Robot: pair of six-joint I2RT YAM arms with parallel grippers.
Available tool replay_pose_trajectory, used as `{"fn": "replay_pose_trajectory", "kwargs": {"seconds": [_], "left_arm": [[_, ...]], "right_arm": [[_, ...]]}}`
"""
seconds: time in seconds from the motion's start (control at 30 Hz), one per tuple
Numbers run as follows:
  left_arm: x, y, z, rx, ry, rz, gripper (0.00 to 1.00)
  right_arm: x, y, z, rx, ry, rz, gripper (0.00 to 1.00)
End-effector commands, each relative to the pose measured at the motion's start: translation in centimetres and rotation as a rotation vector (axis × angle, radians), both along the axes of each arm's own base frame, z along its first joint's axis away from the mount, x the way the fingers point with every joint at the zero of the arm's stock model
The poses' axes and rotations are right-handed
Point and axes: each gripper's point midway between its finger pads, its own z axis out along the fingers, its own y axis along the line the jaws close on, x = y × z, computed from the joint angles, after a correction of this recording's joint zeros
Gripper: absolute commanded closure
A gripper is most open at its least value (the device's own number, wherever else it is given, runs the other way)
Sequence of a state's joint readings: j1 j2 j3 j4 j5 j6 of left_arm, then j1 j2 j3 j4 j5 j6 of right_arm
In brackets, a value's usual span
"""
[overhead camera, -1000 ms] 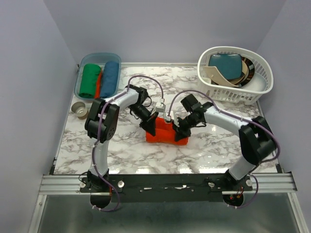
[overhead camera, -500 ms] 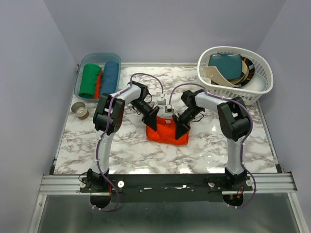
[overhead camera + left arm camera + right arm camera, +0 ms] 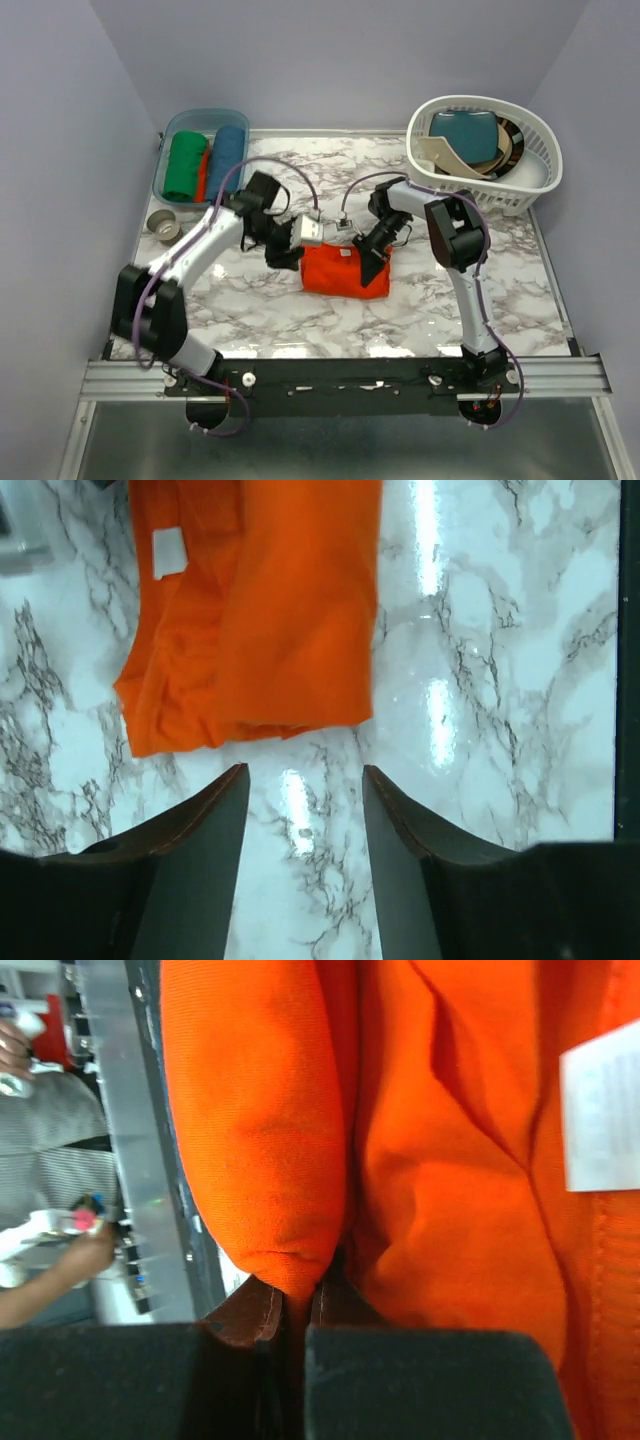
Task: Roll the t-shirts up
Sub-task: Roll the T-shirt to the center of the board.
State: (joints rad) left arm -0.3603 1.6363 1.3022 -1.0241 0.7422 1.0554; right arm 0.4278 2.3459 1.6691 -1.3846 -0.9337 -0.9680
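Note:
A bright orange-red t-shirt (image 3: 343,273) lies folded in a small bundle at the table's middle. My left gripper (image 3: 287,256) sits just off its left edge, open. In the left wrist view the t-shirt (image 3: 262,620) lies beyond the left gripper (image 3: 302,782), and only marble shows between the fingers (image 3: 205,825). My right gripper (image 3: 377,262) is at the bundle's right end, shut on a fold of the t-shirt (image 3: 250,1130). In the right wrist view the right gripper (image 3: 298,1298) pinches the cloth tight. A white label (image 3: 600,1110) shows on the fabric.
A blue bin (image 3: 200,113) at the back left holds a green roll (image 3: 185,165), a blue roll (image 3: 228,160) and a red one between them. A white laundry basket (image 3: 500,195) with plates and boards stands at the back right. A metal cup stands near the left edge.
My left gripper has opened, let go of the orange t-shirt and drawn back to the left. The bundle has settled lower and flatter. The right gripper has stayed shut on it.

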Motion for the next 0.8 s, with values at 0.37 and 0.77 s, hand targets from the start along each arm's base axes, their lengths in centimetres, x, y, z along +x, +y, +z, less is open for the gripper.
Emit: {"fn": "replay_pose_trajectory", "kwargs": {"seconds": [0.37, 0.77], "left_arm": [[-5.3, -6.6, -1.6, -0.289, -0.998, -0.088, 0.31], [-2.9, -6.7, -6.9, -0.088, -1.154, -0.086, 0.29]], "right_arm": [[-0.1, -2.3, -2.7, -0.231, 0.227, -0.054, 0.97], [-0.1, -2.4, -2.9, -0.244, 0.234, -0.056, 0.94]]}}
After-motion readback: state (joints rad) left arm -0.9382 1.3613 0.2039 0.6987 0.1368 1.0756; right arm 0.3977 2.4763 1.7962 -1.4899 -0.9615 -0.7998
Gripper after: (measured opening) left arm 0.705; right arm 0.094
